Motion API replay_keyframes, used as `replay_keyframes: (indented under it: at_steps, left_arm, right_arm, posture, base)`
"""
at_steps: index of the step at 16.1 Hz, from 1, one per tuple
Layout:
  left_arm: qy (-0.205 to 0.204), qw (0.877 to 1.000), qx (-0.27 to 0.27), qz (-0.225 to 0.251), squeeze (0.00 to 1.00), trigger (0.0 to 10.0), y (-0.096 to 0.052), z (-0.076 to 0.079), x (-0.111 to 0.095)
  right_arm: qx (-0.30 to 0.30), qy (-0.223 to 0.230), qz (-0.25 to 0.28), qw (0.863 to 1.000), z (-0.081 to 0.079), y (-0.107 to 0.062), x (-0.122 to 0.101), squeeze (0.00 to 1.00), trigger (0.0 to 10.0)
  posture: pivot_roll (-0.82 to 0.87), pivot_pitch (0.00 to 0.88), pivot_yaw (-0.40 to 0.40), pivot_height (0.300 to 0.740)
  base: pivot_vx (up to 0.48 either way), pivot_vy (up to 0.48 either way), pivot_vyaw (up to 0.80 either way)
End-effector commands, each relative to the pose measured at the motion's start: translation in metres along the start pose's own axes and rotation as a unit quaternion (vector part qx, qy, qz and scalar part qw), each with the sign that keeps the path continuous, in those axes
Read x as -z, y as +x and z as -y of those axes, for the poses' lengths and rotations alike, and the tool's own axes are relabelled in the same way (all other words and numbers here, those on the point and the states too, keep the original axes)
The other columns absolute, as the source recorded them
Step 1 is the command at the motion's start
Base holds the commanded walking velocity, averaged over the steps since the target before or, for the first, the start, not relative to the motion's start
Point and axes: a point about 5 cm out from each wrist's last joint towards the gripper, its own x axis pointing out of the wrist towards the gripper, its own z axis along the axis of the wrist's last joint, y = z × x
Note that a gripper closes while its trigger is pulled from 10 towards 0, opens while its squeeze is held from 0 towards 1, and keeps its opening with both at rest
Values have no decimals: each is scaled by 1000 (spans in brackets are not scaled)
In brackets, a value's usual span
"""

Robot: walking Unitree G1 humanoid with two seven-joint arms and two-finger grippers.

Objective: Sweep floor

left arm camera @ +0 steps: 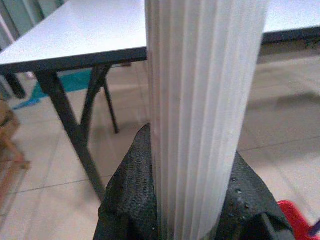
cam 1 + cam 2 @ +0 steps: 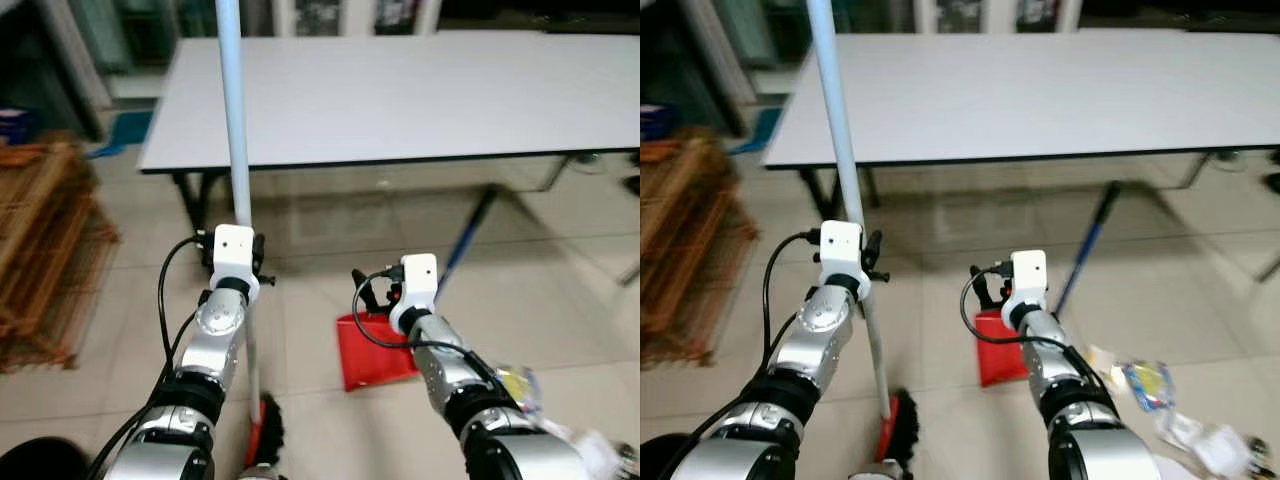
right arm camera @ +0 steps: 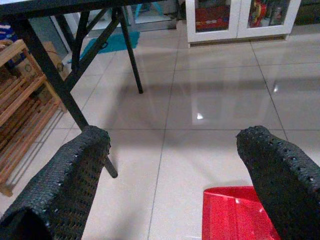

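My left gripper (image 2: 254, 260) is shut on the broom's pale ribbed handle (image 2: 232, 100), which stands nearly upright. In the left wrist view the black fingers (image 1: 127, 200) wrap the handle (image 1: 200, 100). The broom's red head with black bristles (image 2: 264, 432) rests on the tiles by my left arm. My right gripper (image 2: 377, 293) is open, with nothing between its pads (image 3: 75, 170), and in the head view appears by the far edge of the red dustpan (image 2: 375, 355). The dustpan's blue stick (image 2: 465, 240) leans away toward the table.
A long white table (image 2: 400, 90) on black legs spans the view ahead. A wooden rack (image 2: 40, 250) stands on the left. Scattered wrappers and litter (image 2: 1145, 385) lie on the tiles to the right of my right arm. White cabinets (image 3: 240, 20) line the far wall.
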Motion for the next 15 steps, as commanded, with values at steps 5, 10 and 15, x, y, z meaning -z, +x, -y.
replay_keyframes:
  at_steps: [5,10,15]
  left_arm:
    - [-3,1000,21,14,0,10000,3,15,-8]
    - [6,1000,20,11,0,10000,3,15,-7]
    - [10,1000,17,6,0,10000,3,14,-6]
  right_arm:
    - [21,1,0,1000,13,-4,1,0,10000]
    - [19,-1,-2,1000,12,-5,2,0,10000]
    - [17,0,-3,1000,11,-5,3,0,10000]
  posture:
    - [59,54,10,740]
    - [59,56,11,740]
    - [59,59,11,740]
  base:
    - [288,0,0]
    - [291,0,0]
    - [415,0,0]
